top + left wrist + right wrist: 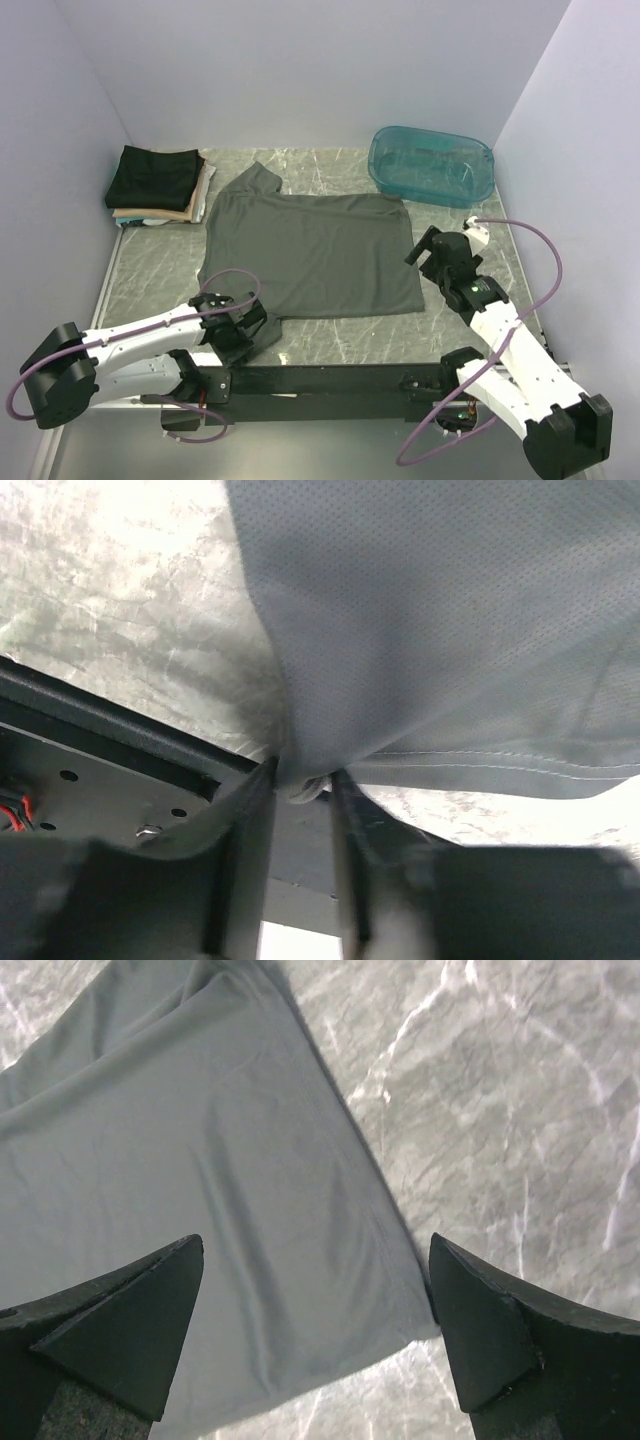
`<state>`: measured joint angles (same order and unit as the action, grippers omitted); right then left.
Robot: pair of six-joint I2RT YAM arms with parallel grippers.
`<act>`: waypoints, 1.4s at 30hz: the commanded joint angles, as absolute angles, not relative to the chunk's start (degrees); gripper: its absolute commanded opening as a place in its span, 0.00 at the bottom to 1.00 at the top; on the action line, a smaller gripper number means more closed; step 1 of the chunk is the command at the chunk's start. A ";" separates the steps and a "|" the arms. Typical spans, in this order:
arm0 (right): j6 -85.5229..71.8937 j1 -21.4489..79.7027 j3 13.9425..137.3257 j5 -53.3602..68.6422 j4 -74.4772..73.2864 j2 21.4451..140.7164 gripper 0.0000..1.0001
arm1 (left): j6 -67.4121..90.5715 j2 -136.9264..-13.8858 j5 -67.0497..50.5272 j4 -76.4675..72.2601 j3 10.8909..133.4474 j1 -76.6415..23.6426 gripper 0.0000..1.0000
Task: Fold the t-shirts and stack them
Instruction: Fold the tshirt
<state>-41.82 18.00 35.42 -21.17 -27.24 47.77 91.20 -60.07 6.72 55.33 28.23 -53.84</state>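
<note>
Charcoal t-shirt (310, 255) sleeve under left arm (140, 340)

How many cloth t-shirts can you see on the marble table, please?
4: a charcoal-grey t-shirt spread flat centrally; a folded black t-shirt atop a tan t-shirt and a cream t-shirt, stacked in the far-left corner. More may hide in that stack.

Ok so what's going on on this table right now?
Two robot arms are working on a grey t-shirt spread flat on the marble table. The left gripper has the shirt's near left sleeve pinched between its fingers. The right gripper hangs open over the shirt's near right corner, not gripping it. At the far left sits a stack of folded shirts, black on top; a teal tub stands at the far right. The grey shirt isn't folded yet.
</note>
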 commanded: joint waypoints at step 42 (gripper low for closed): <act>-46.85 15.47 27.51 -14.15 -29.88 61.34 0.45 | 87.80 -55.28 8.70 55.02 29.00 -53.44 0.01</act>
<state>-47.75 16.05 25.98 -11.60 -31.51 59.92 88.16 -54.98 8.40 54.72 28.32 -53.65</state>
